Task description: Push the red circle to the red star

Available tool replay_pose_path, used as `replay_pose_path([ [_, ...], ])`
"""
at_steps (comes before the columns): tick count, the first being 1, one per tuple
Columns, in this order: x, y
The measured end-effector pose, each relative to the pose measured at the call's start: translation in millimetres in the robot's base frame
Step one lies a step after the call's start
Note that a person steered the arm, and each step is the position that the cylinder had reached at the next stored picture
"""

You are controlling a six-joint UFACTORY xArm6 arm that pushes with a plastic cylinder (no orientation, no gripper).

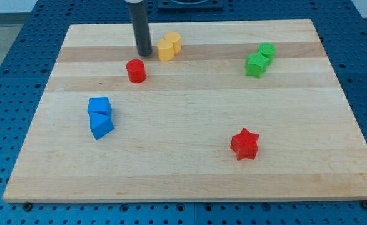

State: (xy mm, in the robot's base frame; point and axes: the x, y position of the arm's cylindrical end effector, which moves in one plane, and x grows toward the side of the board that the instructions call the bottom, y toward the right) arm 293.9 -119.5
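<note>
A pale wooden bench (189, 169) fills the view, resting on a blue perforated base (8, 44) that shows around its edges. Eight blocks lie on it. Two are red: a red circle (135, 70) towards the view's upper left and a red star (244, 144) towards the lower right, well apart from each other. Two yellow blocks (169, 47), touching one another, sit near the top edge, just to the right of the rod; their shapes are hard to make out. Two green blocks (259, 60), also touching, lie in the upper right. Two blue blocks (100, 116), pressed together, lie at the left.

There are no fingers on this arm, so nothing is grasped; it ends in one dark rod. My tip (144, 54) stands on the bench just above the red circle and slightly to its right, near it, though I cannot tell whether they touch.
</note>
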Motion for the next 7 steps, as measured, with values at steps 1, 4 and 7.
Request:
replay_pose_path([
  [1,0,-45],
  [4,25,-72],
  [7,45,2],
])
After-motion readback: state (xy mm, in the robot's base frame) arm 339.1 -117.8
